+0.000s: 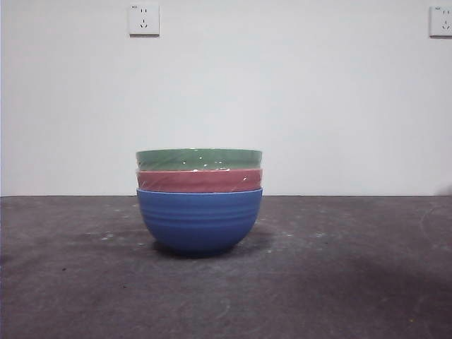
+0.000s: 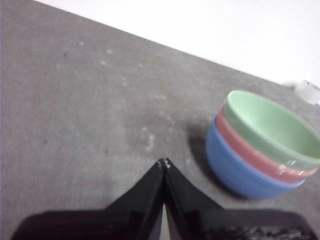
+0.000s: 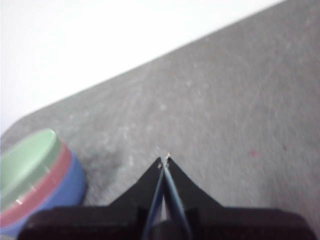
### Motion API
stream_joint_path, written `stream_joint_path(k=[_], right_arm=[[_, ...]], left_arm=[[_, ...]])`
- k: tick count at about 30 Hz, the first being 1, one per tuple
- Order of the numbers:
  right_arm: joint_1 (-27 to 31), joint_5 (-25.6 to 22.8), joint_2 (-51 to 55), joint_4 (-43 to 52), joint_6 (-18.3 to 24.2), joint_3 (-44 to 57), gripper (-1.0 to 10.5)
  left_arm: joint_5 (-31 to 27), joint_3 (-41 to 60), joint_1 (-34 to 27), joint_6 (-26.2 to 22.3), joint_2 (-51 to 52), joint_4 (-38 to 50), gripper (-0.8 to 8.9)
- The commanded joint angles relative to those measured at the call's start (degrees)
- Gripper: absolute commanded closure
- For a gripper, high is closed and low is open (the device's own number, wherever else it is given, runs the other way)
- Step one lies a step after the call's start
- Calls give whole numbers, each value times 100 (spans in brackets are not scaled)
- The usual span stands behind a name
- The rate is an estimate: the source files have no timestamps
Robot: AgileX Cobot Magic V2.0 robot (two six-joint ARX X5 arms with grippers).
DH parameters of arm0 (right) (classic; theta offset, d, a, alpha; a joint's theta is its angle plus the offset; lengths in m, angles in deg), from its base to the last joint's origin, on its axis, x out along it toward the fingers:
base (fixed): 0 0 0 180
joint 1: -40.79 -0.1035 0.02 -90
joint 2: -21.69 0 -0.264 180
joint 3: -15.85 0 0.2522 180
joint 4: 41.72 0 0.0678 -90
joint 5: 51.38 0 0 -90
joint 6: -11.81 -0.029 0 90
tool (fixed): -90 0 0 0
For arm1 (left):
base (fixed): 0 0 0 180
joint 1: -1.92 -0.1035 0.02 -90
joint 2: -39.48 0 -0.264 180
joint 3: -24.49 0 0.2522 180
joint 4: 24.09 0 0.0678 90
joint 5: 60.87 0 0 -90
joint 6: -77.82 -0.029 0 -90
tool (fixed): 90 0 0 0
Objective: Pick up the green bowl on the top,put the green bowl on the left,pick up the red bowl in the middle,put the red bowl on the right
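Three bowls stand nested in one stack at the middle of the table. The green bowl (image 1: pixel 198 158) (image 2: pixel 270 127) (image 3: pixel 27 162) is on top, the red bowl (image 1: pixel 199 181) (image 2: pixel 250 152) (image 3: pixel 37 192) sits in the middle, and a blue bowl (image 1: pixel 199 222) (image 2: pixel 240 172) (image 3: pixel 70 187) carries both. My left gripper (image 2: pixel 164 162) is shut with nothing in it, above the table and apart from the stack. My right gripper (image 3: pixel 165 160) is shut and empty too, off to the stack's other side. Neither arm shows in the front view.
The dark grey table (image 1: pixel 339 282) runs back to a white wall. Two wall sockets (image 1: pixel 143 20) (image 1: pixel 441 21) sit high on that wall. A small white object (image 2: pixel 307 91) lies at the table's far edge in the left wrist view.
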State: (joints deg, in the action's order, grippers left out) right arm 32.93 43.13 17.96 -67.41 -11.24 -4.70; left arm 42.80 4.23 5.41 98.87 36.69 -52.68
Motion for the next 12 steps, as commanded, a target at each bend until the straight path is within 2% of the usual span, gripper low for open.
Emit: stream_joint_path(k=[1,5,8,12], right_arm=[[-9,-11,-319,68,-42,-396,957],[-9,2,-920,68,122,-949,957],[-9,11,-1438,33,319,-1410,957],[-7,173,-2177,-98,828,-2094,956]], left_arm=[[-7,-382,-20,11,-302,-35,820],[-2,-933,-20,-81,-942,-48,820],[24,-1410,-20,-328,-1521,-138,820],[282,-2114,-17,-776,-2350,-354,821]])
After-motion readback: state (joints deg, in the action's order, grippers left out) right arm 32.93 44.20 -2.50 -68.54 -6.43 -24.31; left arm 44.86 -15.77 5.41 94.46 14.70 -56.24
